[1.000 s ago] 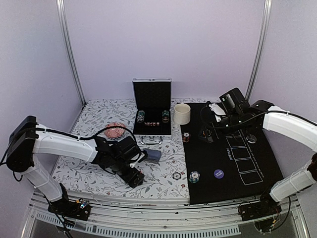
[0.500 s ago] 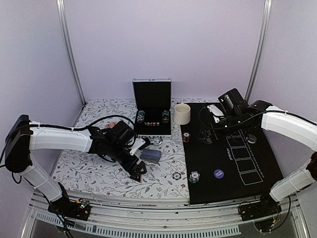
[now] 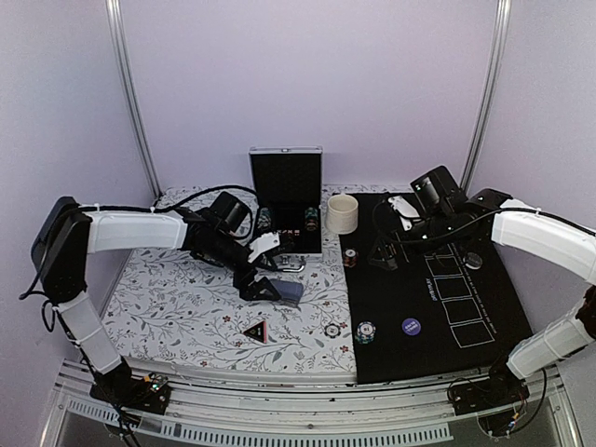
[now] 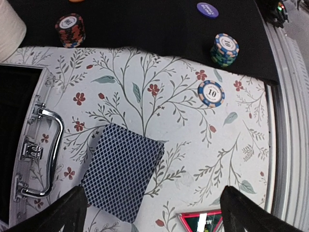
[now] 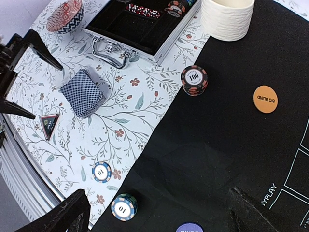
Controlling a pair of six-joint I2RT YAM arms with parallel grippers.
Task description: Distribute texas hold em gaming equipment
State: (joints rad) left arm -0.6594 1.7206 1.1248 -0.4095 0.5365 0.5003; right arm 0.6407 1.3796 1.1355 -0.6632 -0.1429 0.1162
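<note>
A blue-backed deck of cards (image 4: 123,178) lies on the flowered cloth; it is also seen from above (image 3: 287,291). My left gripper (image 4: 153,193) hovers open over its left edge, holding nothing; from above it (image 3: 260,277) is just left of the deck. The black red-edged triangle marker (image 3: 254,329) lies nearer the front. One striped chip (image 3: 332,331) sits on the cloth. On the black mat stand a blue chip stack (image 3: 365,331), a dark blue disc (image 3: 411,326) and a dark chip stack (image 3: 350,258). My right gripper (image 3: 386,253) hangs open above the mat, an orange disc (image 5: 265,99) off to its side.
An open black case (image 3: 286,200) with chips inside stands at the back, its handle (image 4: 41,145) toward the deck. A cream cup (image 3: 342,213) is to its right. A pink ribbed dish (image 5: 65,14) sits left of the case. The table's metal front edge (image 4: 289,145) is close.
My left gripper let go of the triangle marker near the front edge, opened wide and drew back and right to the deck. The right arm has barely moved.
</note>
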